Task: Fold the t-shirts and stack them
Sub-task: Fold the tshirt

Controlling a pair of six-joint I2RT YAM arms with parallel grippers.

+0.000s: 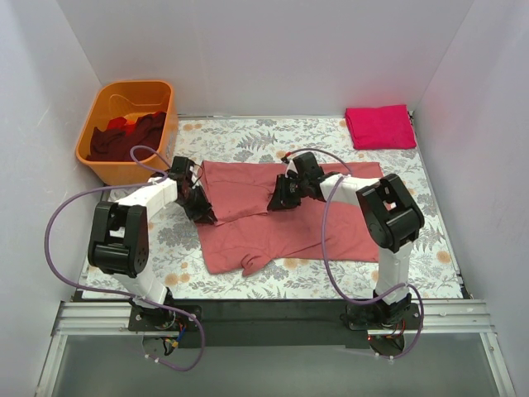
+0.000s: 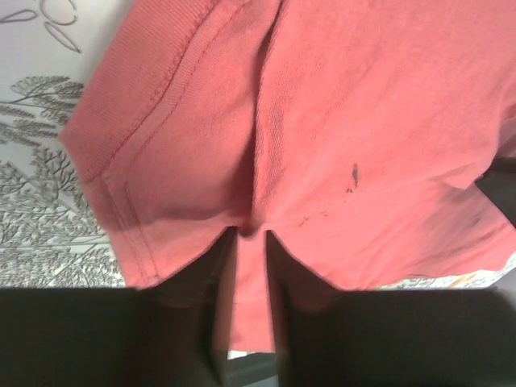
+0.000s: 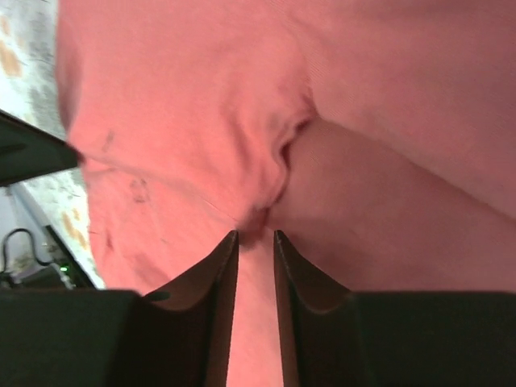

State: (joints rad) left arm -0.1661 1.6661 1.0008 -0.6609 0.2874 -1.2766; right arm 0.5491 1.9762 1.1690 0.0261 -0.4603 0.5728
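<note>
A salmon-pink t-shirt (image 1: pixel 273 227) lies spread on the floral table cover, its upper part folded over. My left gripper (image 1: pixel 203 212) sits at the shirt's left edge, slightly open at a ridge of the cloth (image 2: pixel 251 234); the hemmed edge (image 2: pixel 121 161) shows to its left. My right gripper (image 1: pixel 278 201) rests on the middle of the same shirt. Its jaws stand a little apart, with a pucker of cloth just past the tips (image 3: pixel 256 235). A folded magenta t-shirt (image 1: pixel 380 126) lies at the back right. Dark maroon and red t-shirts (image 1: pixel 128 139) are heaped in the tub.
The orange plastic tub (image 1: pixel 89 141) stands at the back left, close to my left arm. White walls close in the table on three sides. Floral cover (image 1: pixel 248 132) shows behind the shirt and along the near edge (image 1: pixel 331 281).
</note>
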